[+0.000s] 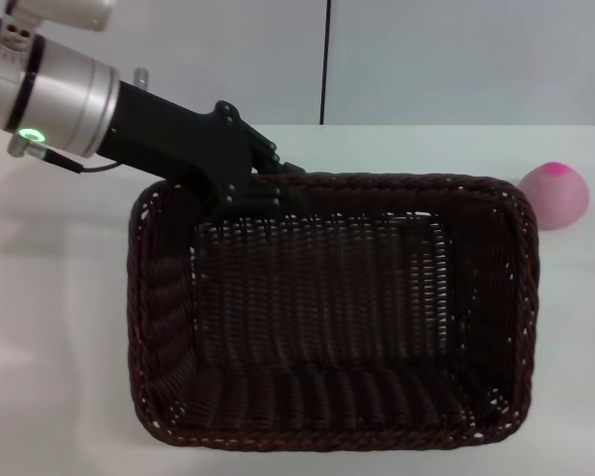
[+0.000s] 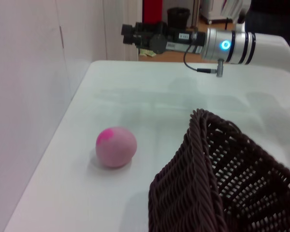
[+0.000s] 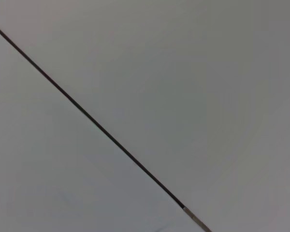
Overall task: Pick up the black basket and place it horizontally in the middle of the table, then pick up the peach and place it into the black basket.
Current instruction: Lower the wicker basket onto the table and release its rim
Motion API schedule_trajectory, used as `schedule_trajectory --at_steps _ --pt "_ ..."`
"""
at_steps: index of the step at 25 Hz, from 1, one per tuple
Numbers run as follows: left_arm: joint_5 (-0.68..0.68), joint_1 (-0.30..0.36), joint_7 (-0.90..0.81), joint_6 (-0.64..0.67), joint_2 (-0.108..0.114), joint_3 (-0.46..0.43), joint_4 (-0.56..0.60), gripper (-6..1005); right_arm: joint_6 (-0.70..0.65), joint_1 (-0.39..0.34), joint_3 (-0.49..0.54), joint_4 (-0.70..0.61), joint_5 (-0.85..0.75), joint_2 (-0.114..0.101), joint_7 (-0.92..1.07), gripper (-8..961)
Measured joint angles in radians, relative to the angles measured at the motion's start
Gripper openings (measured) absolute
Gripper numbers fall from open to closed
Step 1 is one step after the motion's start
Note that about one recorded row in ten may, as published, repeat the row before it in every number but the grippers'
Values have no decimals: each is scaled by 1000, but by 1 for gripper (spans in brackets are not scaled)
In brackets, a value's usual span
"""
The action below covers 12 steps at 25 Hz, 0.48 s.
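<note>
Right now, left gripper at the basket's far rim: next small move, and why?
Probably let go and back the left gripper off the basket. The basket already lies lengthwise mid-table, and the peach sits outside it, beside its right end, unpicked. The right gripper hangs clear.

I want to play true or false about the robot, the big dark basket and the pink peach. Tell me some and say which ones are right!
1. The peach is inside the black basket. False: it lies on the table, outside the basket, off its right end.
2. The left gripper is at the basket's far rim. True.
3. The basket is empty. True.
4. The basket is white. False: it is very dark brown-black wicker.
5. The right gripper is touching the peach. False: in the left wrist view it hangs in the air well away from the peach.
</note>
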Motion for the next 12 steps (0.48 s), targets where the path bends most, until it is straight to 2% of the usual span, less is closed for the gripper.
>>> schedule_trajectory --at_steps 2,3,12 --pt "0 0 0 0 0 0 0 198 0 0 0 0 0 0 0 441" --pt "9 -17 -13 -41 -1 38 -32 198 0 0 0 0 0 0 0 441" --pt "19 -31 -40 -131 -4 46 -63 199 5 0 -2 0 -1 0 0 442"
